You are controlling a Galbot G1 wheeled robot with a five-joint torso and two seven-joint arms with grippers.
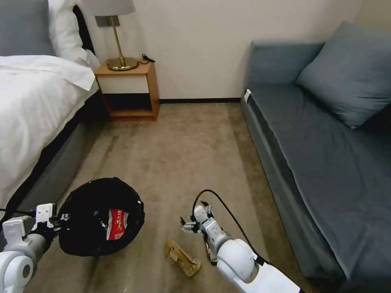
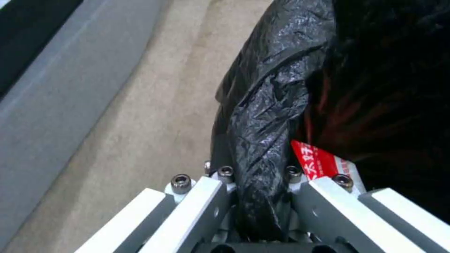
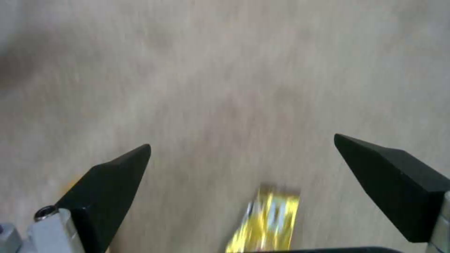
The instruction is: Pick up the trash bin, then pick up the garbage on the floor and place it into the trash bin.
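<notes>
The trash bin (image 1: 91,191), lined with a crinkly black bag (image 2: 272,98), hangs low over the carpet at the left. My left gripper (image 1: 60,220) (image 2: 260,175) is shut on its rim. A red-white snack bag (image 1: 117,224) (image 2: 321,162) lies inside the bin. On the floor to the right of the bin lies a crumpled tan wrapper (image 1: 182,257). A gold wrapper (image 3: 269,218) sits on the carpet just below my right gripper (image 1: 194,219) (image 3: 242,140), which is open with nothing between its black fingertips (image 3: 117,175). In the head view my right arm covers most of that wrapper.
A bed (image 1: 32,106) runs along the left and a grey sofa (image 1: 326,154) along the right. A wooden nightstand (image 1: 130,87) with a brass lamp (image 1: 118,40) stands at the far wall. Bare carpet (image 1: 183,154) lies between them.
</notes>
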